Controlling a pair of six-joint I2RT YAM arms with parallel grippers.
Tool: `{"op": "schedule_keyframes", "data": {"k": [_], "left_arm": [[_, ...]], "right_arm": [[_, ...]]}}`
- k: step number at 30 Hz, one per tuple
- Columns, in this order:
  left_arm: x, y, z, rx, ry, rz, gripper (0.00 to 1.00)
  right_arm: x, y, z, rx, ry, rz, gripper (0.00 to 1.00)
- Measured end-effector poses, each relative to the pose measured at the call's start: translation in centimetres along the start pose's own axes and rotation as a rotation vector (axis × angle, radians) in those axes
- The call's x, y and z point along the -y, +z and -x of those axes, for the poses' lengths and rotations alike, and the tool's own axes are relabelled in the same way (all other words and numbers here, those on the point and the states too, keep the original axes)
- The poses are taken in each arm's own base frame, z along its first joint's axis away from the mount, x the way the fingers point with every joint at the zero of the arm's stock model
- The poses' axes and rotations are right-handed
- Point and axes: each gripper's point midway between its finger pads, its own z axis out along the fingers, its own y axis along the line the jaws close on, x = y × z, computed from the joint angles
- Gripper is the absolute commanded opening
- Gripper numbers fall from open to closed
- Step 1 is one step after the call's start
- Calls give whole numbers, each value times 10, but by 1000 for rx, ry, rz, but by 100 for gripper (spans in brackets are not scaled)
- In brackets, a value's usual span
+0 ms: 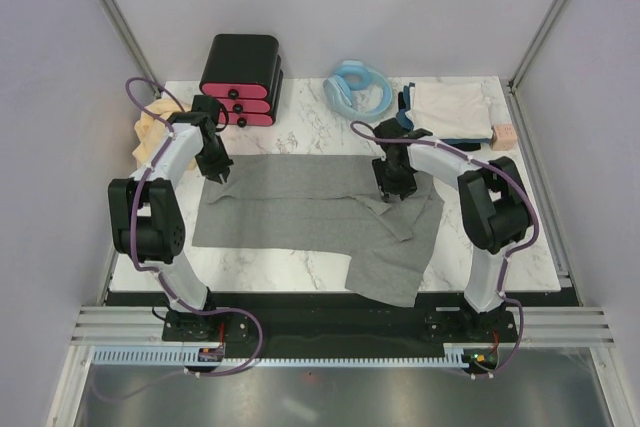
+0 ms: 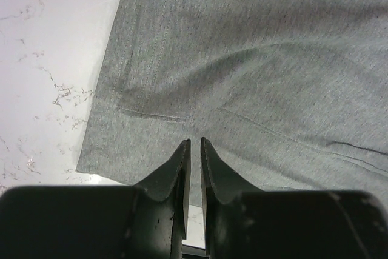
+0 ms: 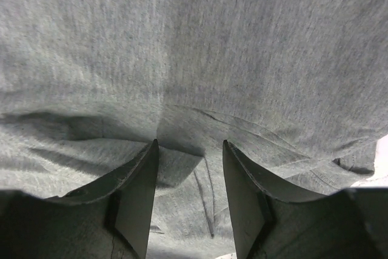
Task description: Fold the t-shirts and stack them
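A large heather-grey t-shirt (image 1: 300, 212) lies spread on the marble table (image 1: 270, 265), its right part hanging crooked toward the front edge. My left gripper (image 1: 217, 172) sits at the shirt's back left corner. In the left wrist view its jaws (image 2: 194, 142) stand a narrow slit apart with nothing between them, and the grey cloth (image 2: 254, 59) lies flat beyond the tips. My right gripper (image 1: 390, 190) is down on the shirt's back right part, open (image 3: 190, 144), with a raised wrinkle of grey cloth (image 3: 212, 40) between its fingers. A folded whitish t-shirt (image 1: 455, 107) rests on a dark one (image 1: 405, 105) at the back right. A tan-yellow t-shirt (image 1: 148, 134) is bunched at the left edge.
A black box with pink drawers (image 1: 240, 82) stands at the back left, close behind my left arm. A light-blue coiled hose (image 1: 360, 89) lies at the back middle. A small pinkish block (image 1: 503, 134) sits beside the folded pile. Walls close in both sides.
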Motion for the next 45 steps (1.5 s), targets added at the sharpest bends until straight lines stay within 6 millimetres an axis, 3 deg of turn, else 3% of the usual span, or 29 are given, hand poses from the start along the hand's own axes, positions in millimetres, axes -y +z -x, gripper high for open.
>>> {"op": "schedule_keyframes", "data": {"k": [6, 15, 23, 35, 37, 41, 45], "left_arm": [[0, 0, 1, 3, 0, -2, 18], [1, 0, 0, 0, 0, -4, 18], [1, 2, 0, -5, 0, -1, 18], [1, 2, 1, 1, 0, -4, 18], [2, 3, 1, 2, -1, -5, 18], [1, 5, -1, -1, 0, -5, 18], [0, 8, -5, -12, 1, -3, 18]], "right_arm": [[2, 5, -15, -34, -11, 1, 53], [-8, -17, -23, -28, -36, 55, 53], [-36, -29, -36, -64, -102, 110, 52], [-90, -60, -36, -50, -143, 212, 53], [-90, -68, -32, -27, -130, 209, 54], [-69, -82, -18, 57, -95, 121, 54], [-40, -75, -5, 109, -24, 73, 53]]}}
